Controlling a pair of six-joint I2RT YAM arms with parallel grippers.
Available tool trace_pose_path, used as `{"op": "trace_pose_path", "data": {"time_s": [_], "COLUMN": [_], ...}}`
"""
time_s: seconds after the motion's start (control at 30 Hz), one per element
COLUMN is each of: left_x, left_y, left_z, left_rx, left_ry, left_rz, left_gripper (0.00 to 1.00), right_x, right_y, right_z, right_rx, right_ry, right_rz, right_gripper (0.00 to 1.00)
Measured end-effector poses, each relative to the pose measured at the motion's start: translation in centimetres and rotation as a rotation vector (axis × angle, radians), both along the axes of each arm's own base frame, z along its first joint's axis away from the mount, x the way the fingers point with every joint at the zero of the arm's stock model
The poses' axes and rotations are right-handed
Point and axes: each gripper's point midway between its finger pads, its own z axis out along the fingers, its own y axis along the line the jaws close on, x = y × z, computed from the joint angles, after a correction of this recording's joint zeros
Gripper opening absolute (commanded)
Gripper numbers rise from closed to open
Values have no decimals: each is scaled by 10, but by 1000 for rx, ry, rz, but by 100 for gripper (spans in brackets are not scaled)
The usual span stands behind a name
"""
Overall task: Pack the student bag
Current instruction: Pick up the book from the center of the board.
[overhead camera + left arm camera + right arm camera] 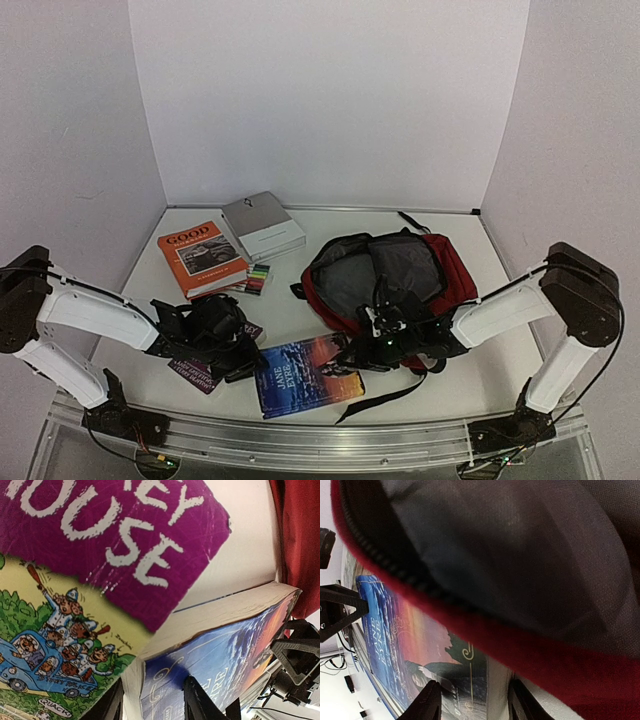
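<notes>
The student bag point(400, 272) lies open at centre right, red with its grey lining showing; it also fills the right wrist view point(520, 580) and the right edge of the left wrist view point(300, 540). A blue "Jane Eyre" book point(308, 375) lies in front of it. My left gripper point(247, 368) is at the book's left edge. Its jaws point(155, 702) stand apart, with the book's corner point(225, 650) between them. My right gripper point(352, 358) straddles the book's right edge by the bag's rim. Its jaws point(475, 702) are apart around the book's cover and pages point(420, 645).
A purple picture book point(100, 530) lies under my left gripper, beside the blue one. At the back left sit an orange "Good" book point(200, 258), a grey-white book point(262, 227) and a pack of coloured markers point(257, 278). A black strap point(385, 400) trails off the bag toward the table's near edge.
</notes>
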Motion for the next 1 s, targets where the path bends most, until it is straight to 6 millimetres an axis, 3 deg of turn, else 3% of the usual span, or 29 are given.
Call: {"op": "trace_pose_path", "data": {"time_s": [0.4, 0.73, 0.9, 1.0], "left_x": [4, 8, 10, 11], "left_y": [0, 1, 1, 1], "left_z": [-2, -1, -1, 0], "left_rx": [4, 8, 10, 11], "left_ry": [-9, -31, -39, -45], "left_rz": [5, 4, 7, 11], "left_gripper": [34, 31, 32, 40], "right_x": [-2, -13, -17, -19], "right_y": [-4, -5, -5, -6], "right_z": [0, 2, 6, 11], "right_rx": [112, 176, 192, 205], "right_ry": [52, 138, 170, 174], "right_rz": [-83, -116, -123, -124], "right_gripper": [27, 0, 0, 0]}}
